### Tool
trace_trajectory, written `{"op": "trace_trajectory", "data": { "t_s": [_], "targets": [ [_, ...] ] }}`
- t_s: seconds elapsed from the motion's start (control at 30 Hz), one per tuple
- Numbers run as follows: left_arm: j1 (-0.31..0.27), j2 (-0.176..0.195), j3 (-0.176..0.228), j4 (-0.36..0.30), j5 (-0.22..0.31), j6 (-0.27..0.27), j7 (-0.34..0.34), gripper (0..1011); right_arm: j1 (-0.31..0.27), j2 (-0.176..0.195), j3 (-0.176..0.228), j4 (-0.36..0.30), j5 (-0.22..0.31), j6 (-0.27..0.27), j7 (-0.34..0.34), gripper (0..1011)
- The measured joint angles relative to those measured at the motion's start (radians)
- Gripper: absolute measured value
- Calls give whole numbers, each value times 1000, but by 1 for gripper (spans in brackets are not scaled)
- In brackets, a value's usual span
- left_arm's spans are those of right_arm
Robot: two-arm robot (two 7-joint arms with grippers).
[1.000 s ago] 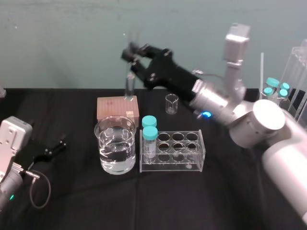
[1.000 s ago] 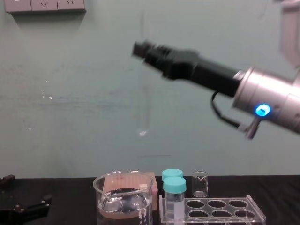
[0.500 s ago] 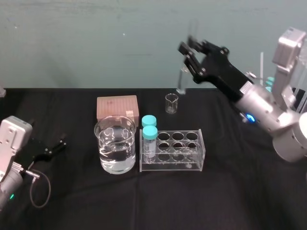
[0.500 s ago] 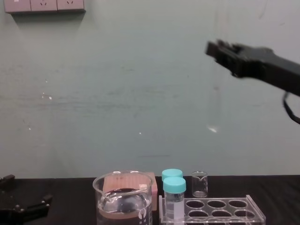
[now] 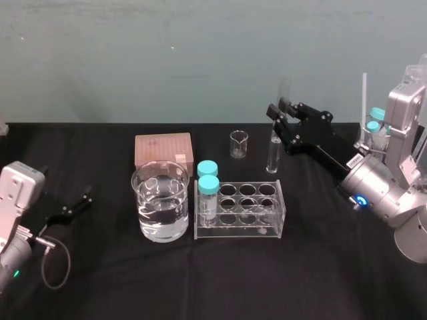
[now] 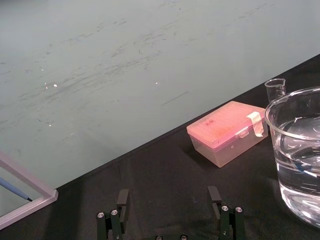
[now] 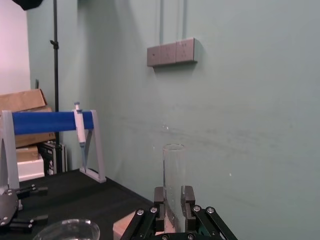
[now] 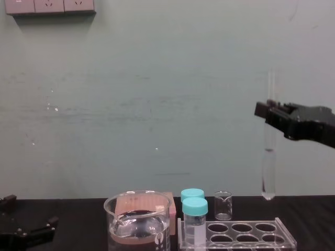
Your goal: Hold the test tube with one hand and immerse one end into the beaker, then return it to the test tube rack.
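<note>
Test tube [image 5: 272,155] hangs upright above the test tube rack's [image 5: 237,233] right end, pinched between the fingers [image 7: 188,196] of the right gripper [image 5: 277,125]; left gripper [image 5: 85,199] lies on the table [image 5: 320,267], fingers apart.

On the table [image 5: 300,267], the beaker [image 5: 160,201] stands left of the test tube rack [image 5: 240,210]. A box [image 5: 163,149] sits behind the beaker, a tiny beaker [image 5: 238,144] behind the test tube rack. The test tube [image 5: 273,152] hangs in the air near its back right corner.

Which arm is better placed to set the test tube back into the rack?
Right: the right gripper holds the test tube upright by the test tube rack's right end; the left gripper sits open beyond the beaker.
</note>
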Motion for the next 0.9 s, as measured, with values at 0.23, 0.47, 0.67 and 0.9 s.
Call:
{"op": "trace_trajectory", "data": {
  "t_s": [0.23,0.47,0.67,0.9],
  "targets": [
    [0,0,0,0,0,0,0,1000,-28,-4,12,4,1,20,-7,225],
    [0,0,0,0,0,0,0,1000,-35,-12,17,22,1,25,-10,225],
    [0,0,0,0,0,0,0,1000,-28,-27,18,52,3,8,2,225],
    [0,0,0,0,0,0,0,1000,-17,-43,14,86,4,-14,19,225]
  ]
}}
